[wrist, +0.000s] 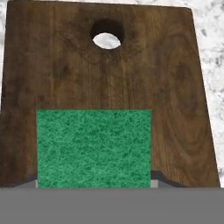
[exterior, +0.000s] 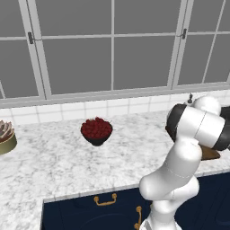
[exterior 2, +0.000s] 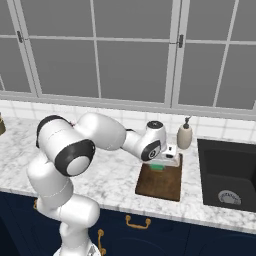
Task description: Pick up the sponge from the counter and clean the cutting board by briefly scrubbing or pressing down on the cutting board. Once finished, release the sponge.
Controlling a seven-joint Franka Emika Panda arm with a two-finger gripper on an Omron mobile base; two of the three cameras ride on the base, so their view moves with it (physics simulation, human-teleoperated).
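The green sponge (wrist: 94, 148) sits between my gripper's (wrist: 94, 183) fingers, which are shut on its two sides. It is over the dark brown wooden cutting board (wrist: 109, 74), whose round handle hole lies beyond it. In the right base view, the gripper (exterior 2: 163, 161) points down with the sponge (exterior 2: 158, 167) at the board's (exterior 2: 161, 184) far end. I cannot tell whether the sponge presses on the wood or hovers just above it. The board lies on the marbled counter (exterior 2: 115, 175). In the left base view my arm hides all but a corner of the board (exterior: 210, 155).
A dark bowl of red fruit (exterior: 96, 130) stands mid-counter, and a potted plant (exterior: 5, 137) at the far left. A soap dispenser (exterior 2: 184, 135) stands behind the board. A black sink (exterior 2: 227, 172) lies to its right. Windows run along the back wall.
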